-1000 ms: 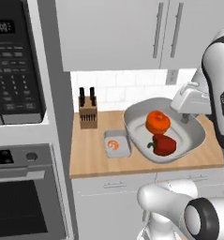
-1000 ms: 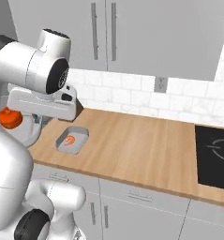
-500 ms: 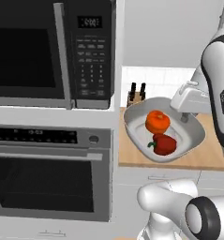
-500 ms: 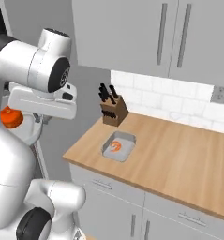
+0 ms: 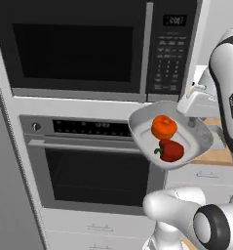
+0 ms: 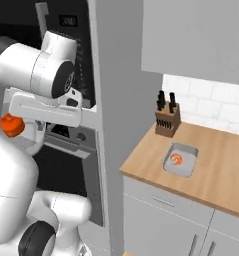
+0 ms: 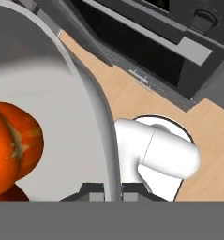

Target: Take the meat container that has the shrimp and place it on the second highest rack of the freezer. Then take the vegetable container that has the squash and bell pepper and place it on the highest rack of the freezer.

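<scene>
I hold the arm raised, my tool (image 7: 112,193) clamped on the vegetable container (image 5: 142,128) rim, squash (image 5: 164,127) and bell pepper (image 5: 171,150) inside. The oven (image 5: 88,166) stands directly ahead; the shrimp (image 6: 176,159) tray lies on the worktop (image 6: 216,170).

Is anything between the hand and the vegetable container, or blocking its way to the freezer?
Nothing lies between them: the hand is shut on the vegetable container rim, with the squash and bell pepper inside. Ahead stands the oven under a microwave; the route to the freezer cannot be judged.
</scene>
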